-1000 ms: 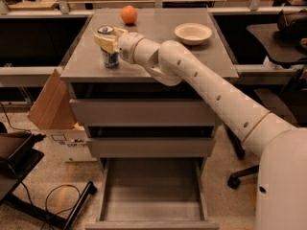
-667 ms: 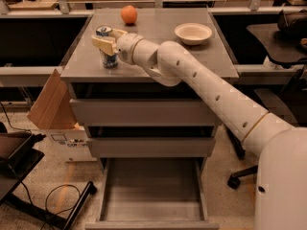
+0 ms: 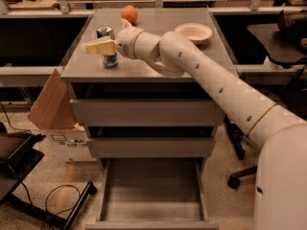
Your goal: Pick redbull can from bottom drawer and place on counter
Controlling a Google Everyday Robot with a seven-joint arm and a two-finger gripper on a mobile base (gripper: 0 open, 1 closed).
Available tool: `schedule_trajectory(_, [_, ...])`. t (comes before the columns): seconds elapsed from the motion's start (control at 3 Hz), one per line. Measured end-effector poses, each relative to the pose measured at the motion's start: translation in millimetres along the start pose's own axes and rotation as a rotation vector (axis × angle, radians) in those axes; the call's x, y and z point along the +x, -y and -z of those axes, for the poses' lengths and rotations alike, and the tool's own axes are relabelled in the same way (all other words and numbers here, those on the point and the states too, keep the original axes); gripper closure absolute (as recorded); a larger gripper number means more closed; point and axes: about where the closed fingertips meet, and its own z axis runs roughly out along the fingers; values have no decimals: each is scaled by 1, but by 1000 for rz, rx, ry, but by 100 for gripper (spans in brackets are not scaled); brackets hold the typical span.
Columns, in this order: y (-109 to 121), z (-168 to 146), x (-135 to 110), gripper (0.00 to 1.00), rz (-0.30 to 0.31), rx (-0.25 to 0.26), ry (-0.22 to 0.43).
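Nearest, at the foot of the cabinet, the bottom drawer (image 3: 151, 195) stands pulled out, its grey floor bare in the part that shows. To its left a dark cable (image 3: 57, 198) loops on the floor, and a brown cardboard box (image 3: 50, 102) leans beside the cabinet's left side. Above the open drawer the middle drawer (image 3: 151, 146) and the top drawer (image 3: 146, 111) sit pushed in. The robot's white arm (image 3: 216, 85) rises from the lower right and reaches leftward across the worktop (image 3: 158, 70). Near the front left corner of that worktop the redbull can (image 3: 110, 60) stands upright, resting on the surface, its silver top showing. The cream-coloured hand (image 3: 91, 47) lies level across the can's middle, pointing left, with part of it passing in front of the can. It looks to be around the can, but it is wide open and not gripping. Farther back, right of the arm, a pale shallow bowl (image 3: 194, 32) sits on the worktop. An orange (image 3: 128, 13) rests near the rear edge, behind the can and well apart from the bowl.
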Motion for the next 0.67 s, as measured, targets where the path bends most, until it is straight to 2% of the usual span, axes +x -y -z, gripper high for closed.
schedule_trajectory(0.33, [1, 40, -36, 0, 28, -55, -86])
schedule_trajectory(0.67, [-8, 103, -68, 0, -19, -102, -162])
